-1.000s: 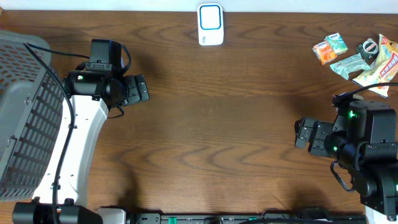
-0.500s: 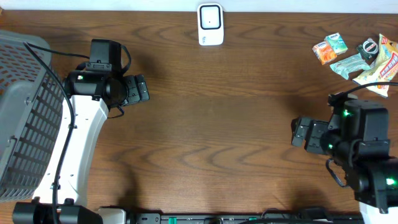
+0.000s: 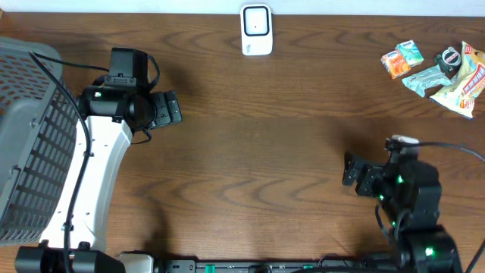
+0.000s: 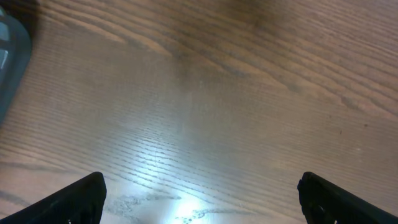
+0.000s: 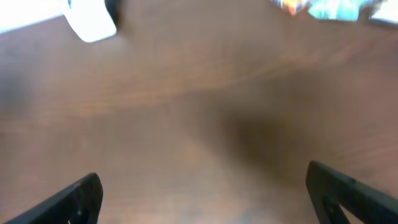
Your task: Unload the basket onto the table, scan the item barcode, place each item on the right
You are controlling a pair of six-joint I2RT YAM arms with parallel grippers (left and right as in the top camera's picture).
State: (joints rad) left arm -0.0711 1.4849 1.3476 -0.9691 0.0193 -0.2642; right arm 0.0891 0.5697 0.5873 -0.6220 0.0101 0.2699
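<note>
The white barcode scanner (image 3: pixel 256 29) with a blue-rimmed face stands at the table's back edge, blurred in the right wrist view (image 5: pixel 92 22). The items lie in a heap at the back right: an orange packet (image 3: pixel 394 64), a green packet (image 3: pixel 410 51), a teal wrapper (image 3: pixel 425 79) and a yellow-red snack bag (image 3: pixel 467 80). My left gripper (image 3: pixel 174 108) hovers open over bare wood at the left (image 4: pixel 202 208). My right gripper (image 3: pixel 349 171) is open over bare wood near the front right (image 5: pixel 205 202), well short of the items. Nothing is between either pair of fingers.
A grey mesh basket (image 3: pixel 30 136) fills the left edge of the table, its corner showing in the left wrist view (image 4: pixel 9 62). A small black round object (image 3: pixel 449 59) lies among the packets. Wood table top stretches between the two arms.
My right arm has moved down toward the table, its gripper still open. The left arm has not moved.
</note>
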